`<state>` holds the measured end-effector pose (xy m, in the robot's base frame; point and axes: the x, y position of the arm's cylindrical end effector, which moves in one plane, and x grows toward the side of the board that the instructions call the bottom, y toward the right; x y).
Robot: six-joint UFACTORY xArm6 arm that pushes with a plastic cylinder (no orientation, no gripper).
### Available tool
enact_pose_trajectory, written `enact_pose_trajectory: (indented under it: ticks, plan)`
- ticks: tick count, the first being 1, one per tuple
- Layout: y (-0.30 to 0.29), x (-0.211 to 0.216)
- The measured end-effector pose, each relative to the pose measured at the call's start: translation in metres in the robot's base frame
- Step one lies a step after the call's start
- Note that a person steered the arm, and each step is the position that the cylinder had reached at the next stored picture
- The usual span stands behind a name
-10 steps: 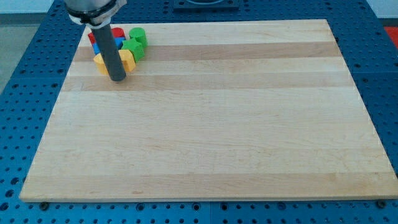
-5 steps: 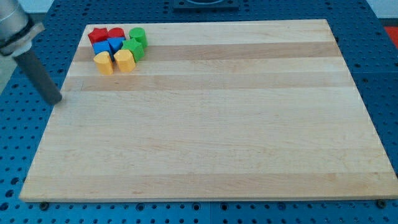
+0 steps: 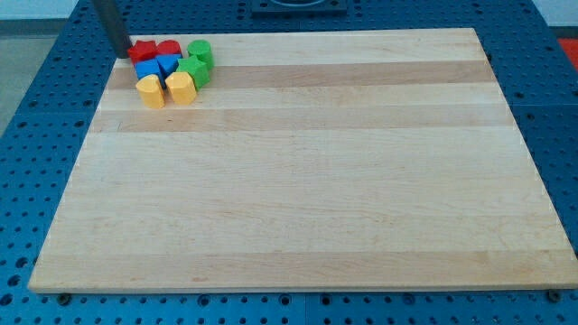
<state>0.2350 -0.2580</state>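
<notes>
Hovering at the far-left corner, my tip [image 3: 122,54] sits just beside the red star-shaped block [image 3: 142,50]; no jaws to report. A clumsy nudge could scatter the tight cluster or send that block off the wooden board [image 3: 316,181].

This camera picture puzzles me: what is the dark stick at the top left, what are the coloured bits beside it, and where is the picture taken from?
The dark stick is the end of a robot arm. It has no hand, only a straight rod, and my tip slides along the wooden board to push blocks; nothing is held. One camera looks down at the board; where it is mounted is not on record. My tip sits at the board's top left corner, right beside the red star-like block. Clustered there are another red block, two blue blocks, two green blocks and two yellow blocks. A blue perforated table lies underneath.
</notes>
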Motion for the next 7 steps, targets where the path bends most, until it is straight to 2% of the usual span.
enact_pose_trajectory:
  ticks: [1,4,6,7]
  plan:
    - [0.081,0.035]
    - [0.111,0.069]
    - [0.170,0.070]
    - [0.166,0.070]
